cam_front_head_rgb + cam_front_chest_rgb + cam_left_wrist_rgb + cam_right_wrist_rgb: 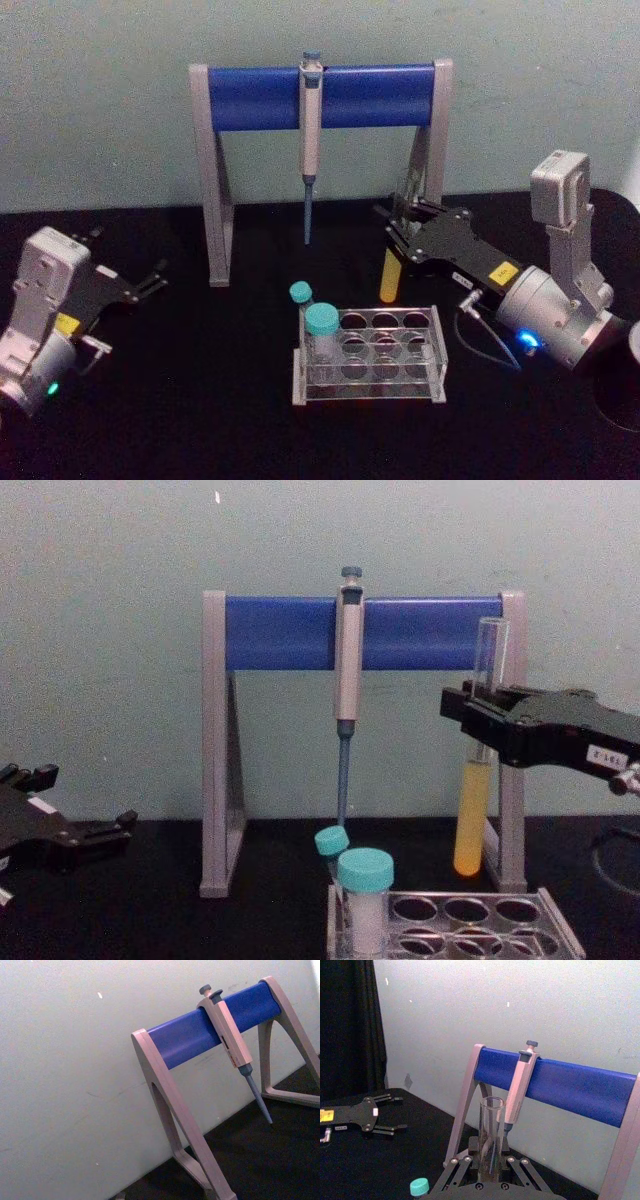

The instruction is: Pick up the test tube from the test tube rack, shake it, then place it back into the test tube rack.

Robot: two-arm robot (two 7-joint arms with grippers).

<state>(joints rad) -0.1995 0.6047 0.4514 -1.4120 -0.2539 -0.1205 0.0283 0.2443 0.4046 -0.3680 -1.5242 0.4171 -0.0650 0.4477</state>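
Your right hand (400,228) is clamped on the tube (389,275), gripping the bare glass above the yellow liquid. It holds the tube upright in the air just behind the rack's (366,386) right rear corner, out of any hole. The tube has no cap, so the main danger in the shake is a spill. Swing too hard or tip it far, and liquid can climb the glass and come out over the rack and the desk (200,420). The stand (320,95) rises behind the rack, and its right leg looks close to the tube. A wide stroke toward that leg could crack the glass, so I judge a short stroke kept toward the rack to be safer. Smooth glass pinched from two sides may also slide down or twist during the shake, and a tilted tube would then catch a hole's edge on the way back. Aim for the free holes at the rack's right, because the capped tubes (322,322) stand at its left end. Your left hand (130,255) is parked well left of the rack, spread wide and holding nothing.
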